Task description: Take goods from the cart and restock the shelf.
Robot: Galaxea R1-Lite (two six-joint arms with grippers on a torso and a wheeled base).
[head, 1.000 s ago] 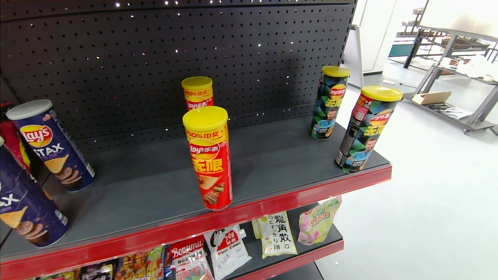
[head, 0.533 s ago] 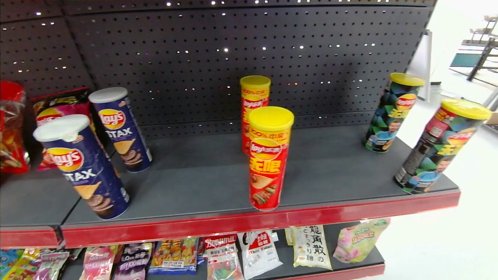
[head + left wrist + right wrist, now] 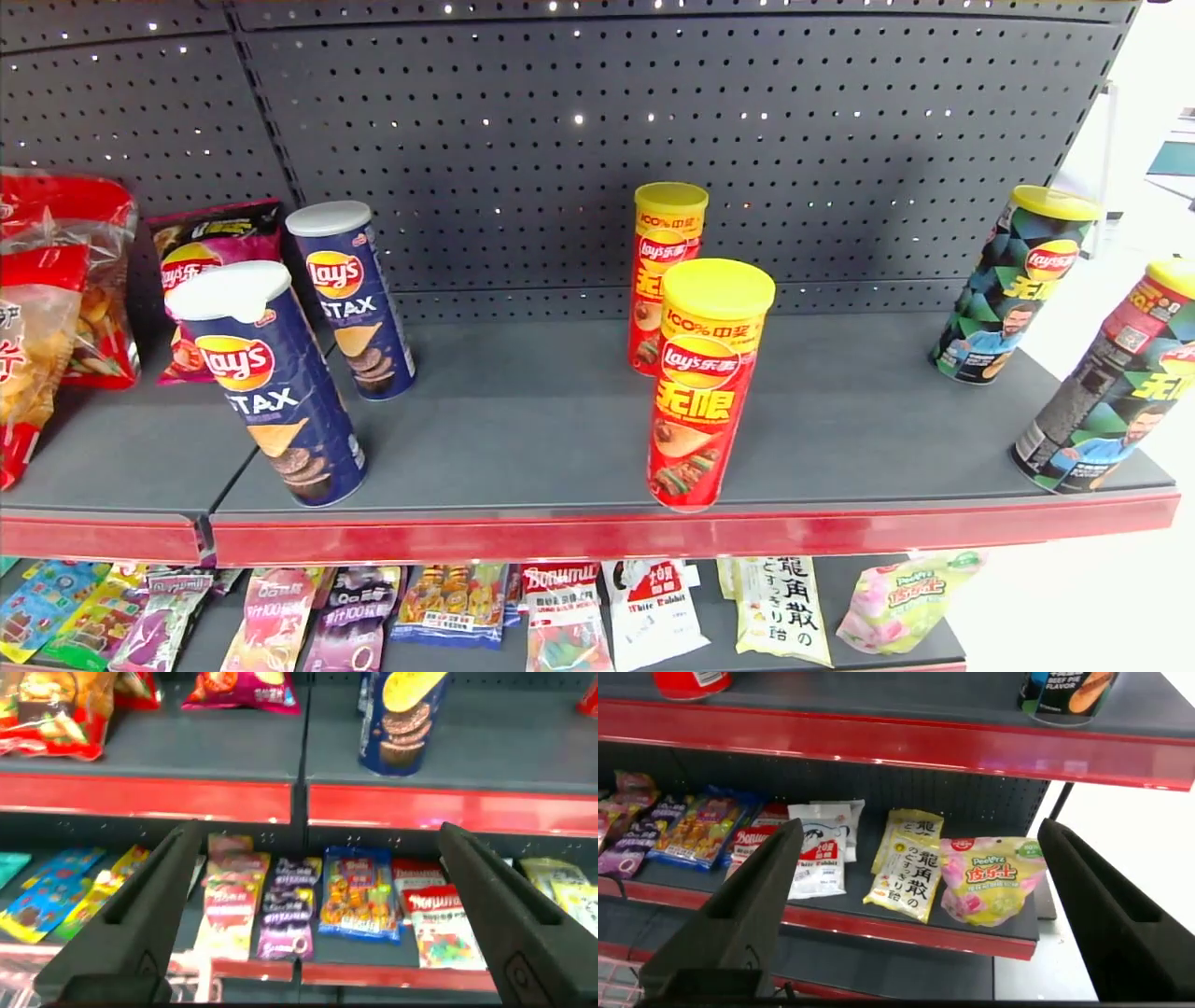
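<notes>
Left gripper [image 3: 320, 831]: fingers are spread wide, nothing held, snack bags [image 3: 280, 905] on the lower tier just ahead.
Right gripper [image 3: 922, 826]: same deal, splayed and empty.
Shelf [image 3: 653, 537]: goods are stood upright up top.
Red cans [image 3: 702, 392]: two, yellow-lidded, mid-shelf.
Blue cans [image 3: 271, 383]: two, left.
Patterned cans [image 3: 1013, 280]: two, right end.

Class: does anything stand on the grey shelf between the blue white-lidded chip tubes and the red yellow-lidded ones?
Nothing visible: the grey shelf is bare between the blue white-lidded tubes and the red yellow-lidded tubes.
</notes>
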